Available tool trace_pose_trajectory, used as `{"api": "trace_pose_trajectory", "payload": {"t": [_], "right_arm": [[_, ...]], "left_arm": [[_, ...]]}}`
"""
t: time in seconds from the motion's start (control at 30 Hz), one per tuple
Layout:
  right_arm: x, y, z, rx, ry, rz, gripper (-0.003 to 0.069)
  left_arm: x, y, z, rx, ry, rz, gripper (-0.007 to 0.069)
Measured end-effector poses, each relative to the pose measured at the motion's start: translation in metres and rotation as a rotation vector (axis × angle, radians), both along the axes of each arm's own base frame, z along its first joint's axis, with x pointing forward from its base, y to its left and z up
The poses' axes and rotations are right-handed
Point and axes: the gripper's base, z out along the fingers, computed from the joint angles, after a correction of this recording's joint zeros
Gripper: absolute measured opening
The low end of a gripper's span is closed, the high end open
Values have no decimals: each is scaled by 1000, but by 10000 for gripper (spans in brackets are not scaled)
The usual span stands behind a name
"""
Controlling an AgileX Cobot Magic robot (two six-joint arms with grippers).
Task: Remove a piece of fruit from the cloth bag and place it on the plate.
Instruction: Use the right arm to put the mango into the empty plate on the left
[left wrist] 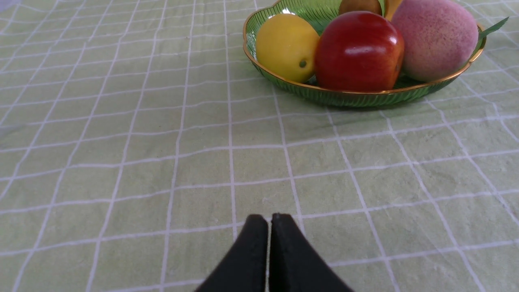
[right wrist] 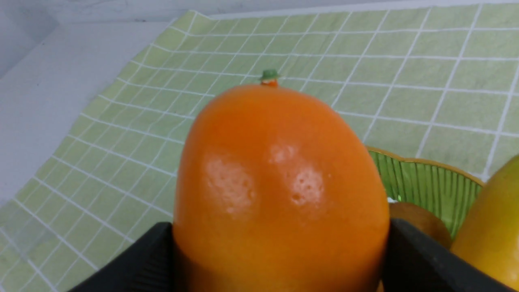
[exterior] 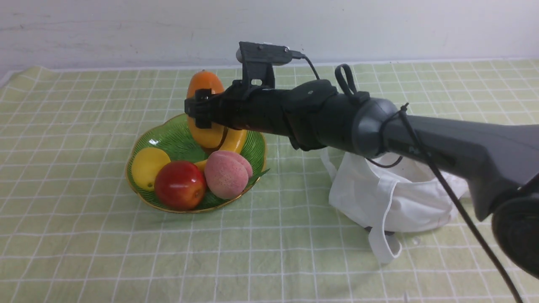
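Note:
My right gripper (exterior: 205,110) is shut on the orange-to-yellow mango (exterior: 205,86), holding it upright over the back of the green glass plate (exterior: 168,141). In the right wrist view the mango (right wrist: 279,182) fills the middle between my two black fingers (right wrist: 421,259), with the plate's rim (right wrist: 429,182) behind it. The white cloth bag (exterior: 400,193) lies crumpled on the table to the right of the plate, under my right arm. My left gripper (left wrist: 269,219) is shut and empty, low over the tablecloth in front of the plate (left wrist: 365,97); it is out of the front view.
The plate holds a lemon (exterior: 148,166), a red apple (exterior: 180,184), a pink peach (exterior: 227,172) and a banana (exterior: 233,141). A brown fruit (right wrist: 421,221) lies behind the mango. A green checked cloth (exterior: 84,235) covers the table; a white wall stands behind.

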Motion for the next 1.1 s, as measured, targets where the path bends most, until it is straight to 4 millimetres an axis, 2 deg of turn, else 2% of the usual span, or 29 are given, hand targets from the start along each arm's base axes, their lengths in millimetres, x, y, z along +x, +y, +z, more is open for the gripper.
{"api": "trace_pose_trajectory", "payload": {"t": [0.13, 0.47, 0.6, 0.83, 1.0, 1.1], "right_arm": [[5, 8, -2, 28, 2, 30, 582], [6, 14, -26, 13, 52, 71, 582], [5, 14, -26, 15, 55, 80, 594], [5, 15, -26, 16, 56, 84, 681], [8, 10, -26, 23, 67, 95, 689], [13, 1, -22, 40, 80, 103, 689]], "left_arm": [[0, 0, 0, 0, 0, 0, -8], [0, 0, 0, 0, 0, 0, -8], [0, 0, 0, 0, 0, 0, -8], [0, 0, 0, 0, 0, 0, -8], [0, 0, 0, 0, 0, 0, -8], [0, 0, 0, 0, 0, 0, -8]]}}
